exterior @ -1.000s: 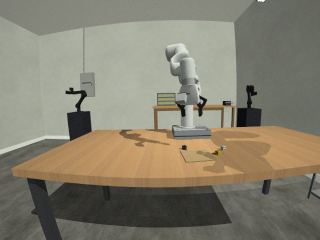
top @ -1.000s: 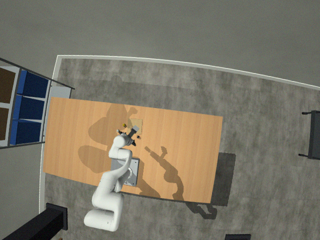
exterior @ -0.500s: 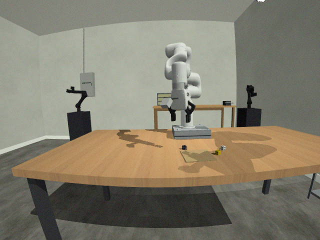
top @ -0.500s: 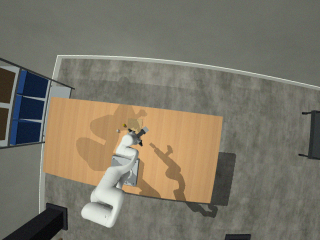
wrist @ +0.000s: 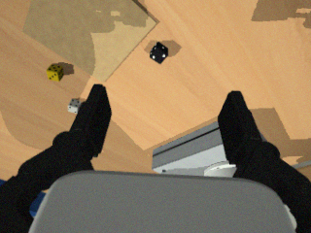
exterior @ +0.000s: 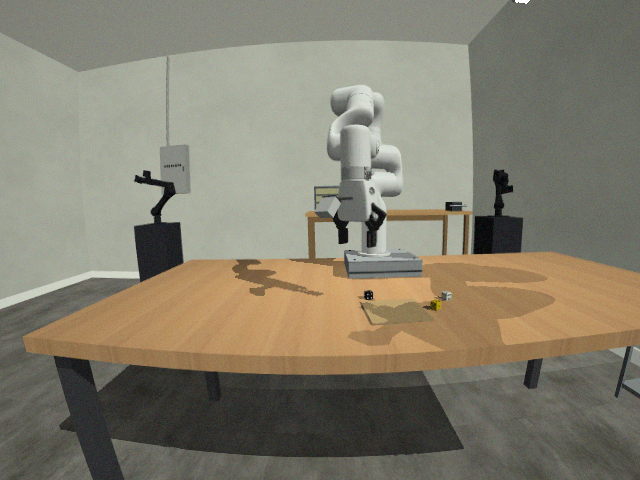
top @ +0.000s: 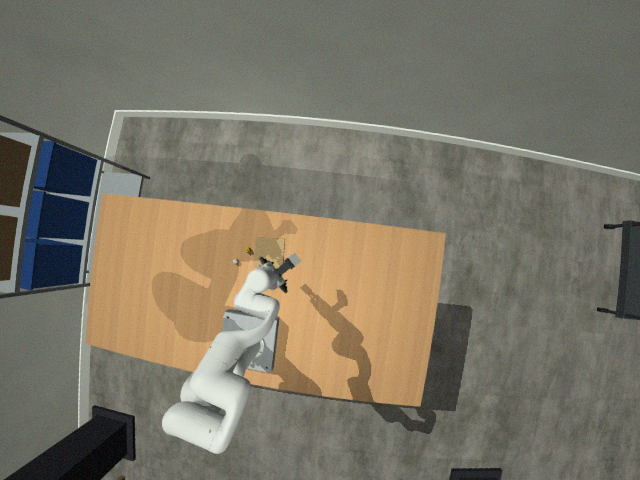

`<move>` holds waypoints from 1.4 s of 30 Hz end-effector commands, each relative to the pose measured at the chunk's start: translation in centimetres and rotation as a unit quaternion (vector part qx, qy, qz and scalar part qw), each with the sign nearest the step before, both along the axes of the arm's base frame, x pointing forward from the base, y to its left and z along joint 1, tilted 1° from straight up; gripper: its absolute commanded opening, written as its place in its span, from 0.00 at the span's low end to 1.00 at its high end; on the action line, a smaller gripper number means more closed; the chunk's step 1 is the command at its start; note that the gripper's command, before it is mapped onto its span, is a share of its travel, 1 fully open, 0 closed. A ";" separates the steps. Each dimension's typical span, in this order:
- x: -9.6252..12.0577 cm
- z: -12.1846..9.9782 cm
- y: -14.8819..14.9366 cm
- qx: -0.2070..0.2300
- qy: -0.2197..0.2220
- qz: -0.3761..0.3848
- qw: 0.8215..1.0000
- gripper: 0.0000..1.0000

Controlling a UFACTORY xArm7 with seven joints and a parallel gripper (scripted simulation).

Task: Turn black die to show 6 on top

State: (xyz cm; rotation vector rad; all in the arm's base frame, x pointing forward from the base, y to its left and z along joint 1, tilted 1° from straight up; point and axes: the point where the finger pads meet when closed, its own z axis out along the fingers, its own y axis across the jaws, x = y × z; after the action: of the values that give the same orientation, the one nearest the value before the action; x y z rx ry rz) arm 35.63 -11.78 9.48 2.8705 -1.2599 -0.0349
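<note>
We hold the pincer [wrist: 165,114] high above the table [exterior: 206,320] with its fingers spread wide and nothing between them. In the wrist view the black die [wrist: 158,52] lies at about twelve o'clock from the pincer, on bare wood just off the corner of the mat [wrist: 73,34], not on it. The yellow die [wrist: 54,72] and the white die [wrist: 74,105] sit at about ten o'clock, close to the mat's other edge and apart from each other.

The step in hand, as we judge it, is the approach. We should come down squarely over the black die, fingers lined up with two opposite faces, and keep well away from the other two dice. We can see its pips and edges from here, so the turn can be chosen now.
</note>
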 end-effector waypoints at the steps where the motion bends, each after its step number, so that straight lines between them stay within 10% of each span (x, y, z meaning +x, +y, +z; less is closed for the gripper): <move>1: 0.1 0.1 0.0 0.000 -0.002 0.000 1.000 1.00; 14: 0.1 -1.7 0.0 0.000 -0.001 0.000 1.000 1.00; 29: 0.1 -10.4 -0.1 0.000 -0.001 0.000 1.000 1.00; 42: 0.1 -10.9 -0.1 0.000 -0.001 0.000 1.000 1.00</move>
State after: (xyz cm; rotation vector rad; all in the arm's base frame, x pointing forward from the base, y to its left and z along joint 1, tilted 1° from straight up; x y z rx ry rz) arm 35.57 -11.82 -1.45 2.8656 -1.2605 -0.0352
